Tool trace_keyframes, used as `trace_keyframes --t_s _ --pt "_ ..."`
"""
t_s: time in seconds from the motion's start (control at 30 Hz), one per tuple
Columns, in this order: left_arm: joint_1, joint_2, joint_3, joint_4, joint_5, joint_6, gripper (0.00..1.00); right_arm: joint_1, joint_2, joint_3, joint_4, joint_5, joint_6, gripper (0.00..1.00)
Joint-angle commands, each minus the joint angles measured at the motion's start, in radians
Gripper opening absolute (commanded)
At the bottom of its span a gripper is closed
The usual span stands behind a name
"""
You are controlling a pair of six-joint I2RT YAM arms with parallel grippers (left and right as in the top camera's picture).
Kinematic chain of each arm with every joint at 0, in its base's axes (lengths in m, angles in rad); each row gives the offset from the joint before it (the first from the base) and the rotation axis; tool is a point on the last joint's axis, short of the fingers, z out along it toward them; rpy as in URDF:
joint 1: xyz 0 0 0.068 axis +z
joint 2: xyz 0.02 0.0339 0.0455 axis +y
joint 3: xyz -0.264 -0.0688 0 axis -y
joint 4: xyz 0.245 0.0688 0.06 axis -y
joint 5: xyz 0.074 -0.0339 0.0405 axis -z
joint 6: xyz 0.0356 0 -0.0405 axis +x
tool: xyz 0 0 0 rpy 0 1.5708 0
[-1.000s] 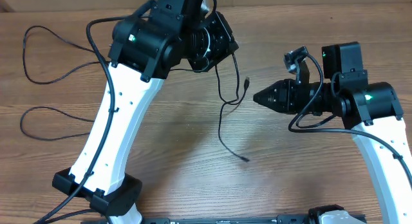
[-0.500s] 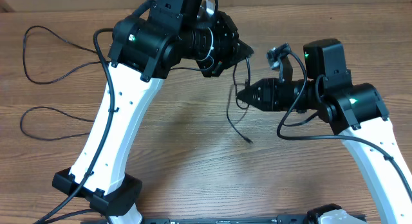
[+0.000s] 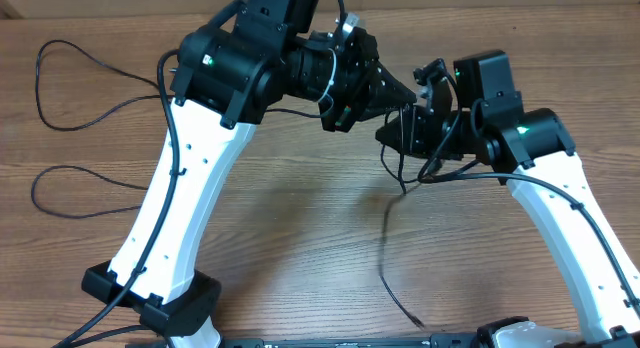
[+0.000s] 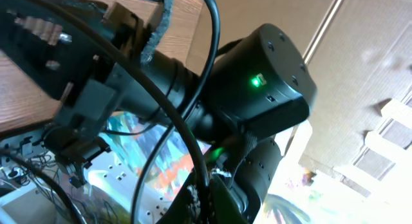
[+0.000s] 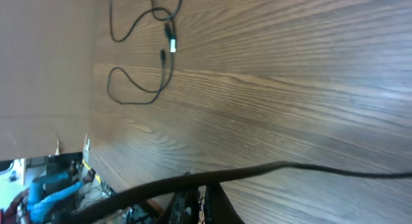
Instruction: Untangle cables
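Cable (image 3: 384,253) — hangs slack below both hands. Left hand (image 3: 408,92), right hand (image 3: 388,136): clenched on it, nearly touching — your pull could collide them.

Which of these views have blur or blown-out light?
Overhead: sharp, evenly lit, soft shadows on the table. Left wrist: near wire out of focus, bright washed-out patch at lower right. Right wrist: wood grain crisp, far cables readable, but the close cable is a soft smear.
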State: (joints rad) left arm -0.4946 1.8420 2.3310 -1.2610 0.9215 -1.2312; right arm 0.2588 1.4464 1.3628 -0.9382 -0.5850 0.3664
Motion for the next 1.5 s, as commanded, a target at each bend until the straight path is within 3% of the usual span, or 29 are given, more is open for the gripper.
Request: trace_keyframes --t_s 0.0,0.1,0.23,0.33,0.37,0.63,0.83,0.97,1.1,1.2,1.33,1.47 --pt "0.033 -0.008 0.023 -0.001 0.005 0.044 0.04 -0.072 -0.065 0.032 -0.033 0.039 0.004 0.04" --pt "0.067 -0.008 0.023 -0.056 -0.072 0.077 0.04 -0.156 -0.095 0.032 -0.093 0.077 0.003 0.08" --pt "0.088 -0.008 0.023 -0.131 -0.135 0.126 0.04 -0.288 -0.105 0.032 -0.174 0.204 0.004 0.48" --pt "0.078 -0.008 0.023 -0.137 -0.14 0.186 0.04 -0.374 -0.102 0.032 -0.197 0.255 0.004 0.93" --pt "0.071 -0.008 0.023 -0.139 -0.14 0.199 0.04 -0.401 -0.102 0.032 -0.197 0.271 0.004 1.0" --pt "-0.001 -0.008 0.023 -0.156 -0.201 0.196 0.04 -0.502 -0.102 0.032 -0.196 0.308 0.004 1.0" --pt "-0.057 -0.008 0.023 -0.183 -0.401 0.2 0.04 -0.502 -0.102 0.032 -0.196 0.308 0.004 1.0" --pt "-0.06 -0.008 0.023 -0.294 -0.608 0.213 0.04 -0.502 -0.102 0.032 -0.196 0.308 0.004 1.0" --pt "-0.049 -0.008 0.023 -0.41 -0.722 0.299 0.04 -0.502 -0.102 0.032 -0.196 0.308 0.004 1.0" --pt "-0.05 -0.008 0.021 -0.429 -0.644 0.478 0.04 -0.502 -0.102 0.032 -0.197 0.308 0.004 1.0" --pt "-0.073 -0.008 0.021 -0.429 -0.455 0.465 0.04 -0.502 -0.102 0.032 -0.197 0.308 0.004 1.0" --pt "-0.076 -0.011 0.021 -0.429 -0.599 0.431 0.04 -0.502 -0.102 0.032 -0.196 0.308 0.004 1.0"
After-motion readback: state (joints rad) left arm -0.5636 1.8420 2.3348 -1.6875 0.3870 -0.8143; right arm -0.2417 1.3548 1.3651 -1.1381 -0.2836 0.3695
